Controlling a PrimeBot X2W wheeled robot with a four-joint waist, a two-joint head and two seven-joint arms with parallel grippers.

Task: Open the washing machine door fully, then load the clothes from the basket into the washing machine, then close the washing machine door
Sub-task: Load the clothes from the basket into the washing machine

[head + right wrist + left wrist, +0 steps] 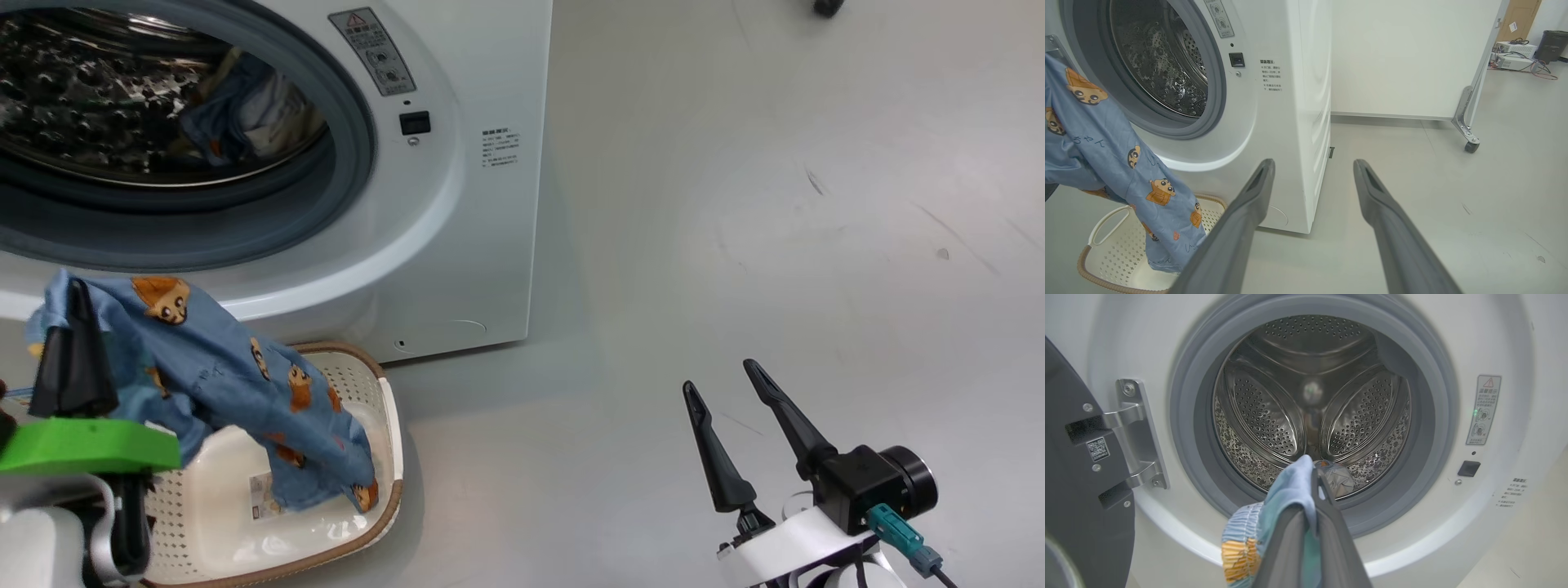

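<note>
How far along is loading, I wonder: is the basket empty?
Almost empty: only the end of the blue garment, held by the left hand, hangs into the basket.

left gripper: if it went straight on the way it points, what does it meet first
Likely the clothes lying low in the drum, just beyond the left gripper and the blue garment it holds; depth is unclear.

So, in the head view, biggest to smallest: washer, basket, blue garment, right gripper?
1. washer
2. garment and basket: about alike; the garment hides part of the basket, so unranked
3. right gripper
</note>
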